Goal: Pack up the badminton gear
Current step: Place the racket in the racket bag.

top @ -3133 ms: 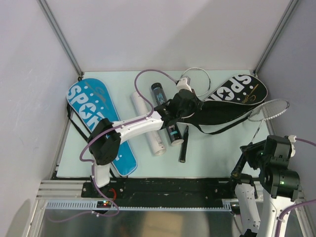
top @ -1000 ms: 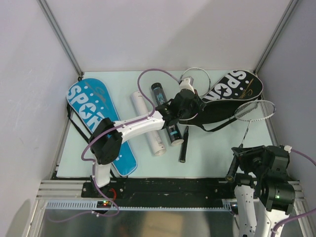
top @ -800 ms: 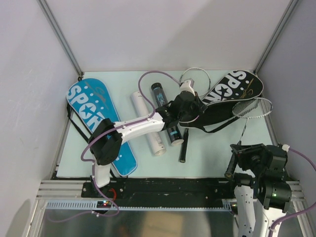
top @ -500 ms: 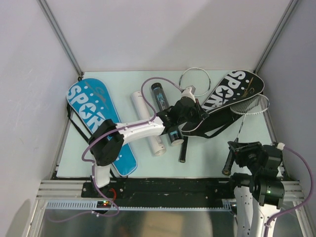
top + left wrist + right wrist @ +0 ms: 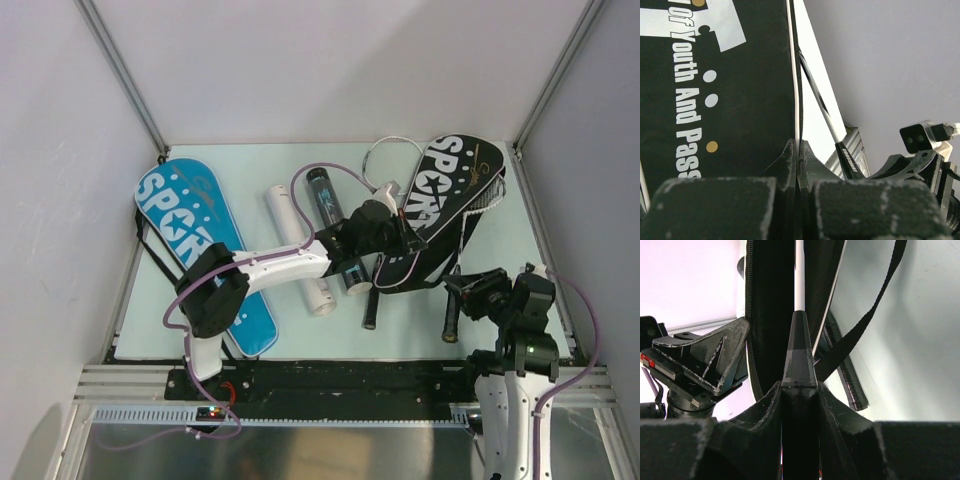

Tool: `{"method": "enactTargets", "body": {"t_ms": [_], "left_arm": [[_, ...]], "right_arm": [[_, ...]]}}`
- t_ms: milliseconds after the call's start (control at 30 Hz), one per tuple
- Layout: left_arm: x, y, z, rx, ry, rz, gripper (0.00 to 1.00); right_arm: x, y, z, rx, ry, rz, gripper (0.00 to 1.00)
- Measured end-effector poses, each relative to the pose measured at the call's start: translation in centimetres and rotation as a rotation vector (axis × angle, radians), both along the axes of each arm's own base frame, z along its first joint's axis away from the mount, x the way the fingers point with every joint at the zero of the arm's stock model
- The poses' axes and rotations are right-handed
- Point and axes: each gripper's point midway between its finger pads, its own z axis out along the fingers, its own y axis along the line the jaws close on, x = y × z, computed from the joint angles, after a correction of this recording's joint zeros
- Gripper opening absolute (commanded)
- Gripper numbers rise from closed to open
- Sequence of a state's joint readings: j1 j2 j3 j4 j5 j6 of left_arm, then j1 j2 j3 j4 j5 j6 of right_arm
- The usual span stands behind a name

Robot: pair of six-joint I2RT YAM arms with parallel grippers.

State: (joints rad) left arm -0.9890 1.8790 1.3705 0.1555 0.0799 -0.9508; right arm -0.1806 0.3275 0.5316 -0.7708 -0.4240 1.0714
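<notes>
Top view, left gripper (image 5: 405, 237) clenched on black cover (image 5: 448, 195) edge, cover tip near bench (image 5: 230, 160) far right corner, right gripper (image 5: 464, 296) grasping racket handle (image 5: 449, 325) by front edge, left wrist, cover seam pinched, right wrist, handle clamped, shaft between cover's zipper edges

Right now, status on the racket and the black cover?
Left tool shut on black cover edge. Right tool shut on racket handle, shaft running into cover. Strap hangs beside shaft.
</notes>
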Motion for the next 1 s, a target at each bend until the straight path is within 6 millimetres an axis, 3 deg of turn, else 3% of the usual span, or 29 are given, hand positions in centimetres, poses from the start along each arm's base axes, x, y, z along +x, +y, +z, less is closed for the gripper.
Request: {"method": "enactTargets", "body": {"t_ms": [467, 1000], "left_arm": [[-1.3, -0.3, 0.0, 0.003, -0.015, -0.093, 0.0], [-2.7, 0.2, -1.3, 0.025, -0.011, -0.159, 0.0]], "right_arm": [[2.8, 1.7, -1.5, 0.074, -0.027, 0.13, 0.0], [8.3, -0.2, -4.6, 0.035, -0.049, 0.091, 0.0]]}}
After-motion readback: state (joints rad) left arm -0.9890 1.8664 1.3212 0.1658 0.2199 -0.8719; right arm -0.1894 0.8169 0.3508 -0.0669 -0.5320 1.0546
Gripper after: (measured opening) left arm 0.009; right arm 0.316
